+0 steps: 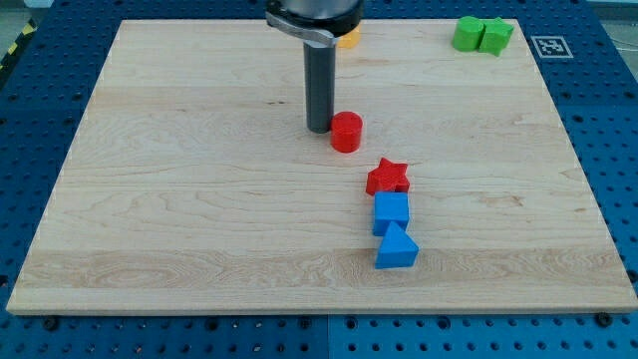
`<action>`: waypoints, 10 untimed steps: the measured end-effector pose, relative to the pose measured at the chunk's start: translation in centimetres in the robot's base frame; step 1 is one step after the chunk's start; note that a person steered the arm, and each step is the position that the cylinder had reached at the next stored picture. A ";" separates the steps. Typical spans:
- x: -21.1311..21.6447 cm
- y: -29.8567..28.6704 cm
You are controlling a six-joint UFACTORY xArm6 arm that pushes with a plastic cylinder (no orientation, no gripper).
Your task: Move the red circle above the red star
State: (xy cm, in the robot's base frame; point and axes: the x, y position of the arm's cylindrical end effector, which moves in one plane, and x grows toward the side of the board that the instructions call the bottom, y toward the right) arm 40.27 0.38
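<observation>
The red circle (346, 132) is a short red cylinder near the board's middle. My tip (319, 129) stands right against its left side, touching or nearly so. The red star (388, 178) lies below and to the right of the circle, a short gap apart. The rod rises from the tip to the view's top, where its dark mount partly hides a yellow block.
A blue cube (392, 212) sits just under the red star, with a blue triangle (396, 247) below it. Two green blocks (482, 35) lie at the top right corner. A yellow block (348, 39) peeks out behind the rod's mount. The wooden board (179, 199) ends at blue pegboard.
</observation>
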 end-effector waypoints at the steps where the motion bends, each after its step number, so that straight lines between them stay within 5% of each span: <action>1: 0.0 0.7; 10: 1.6 4.1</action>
State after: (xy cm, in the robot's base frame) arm 41.87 4.47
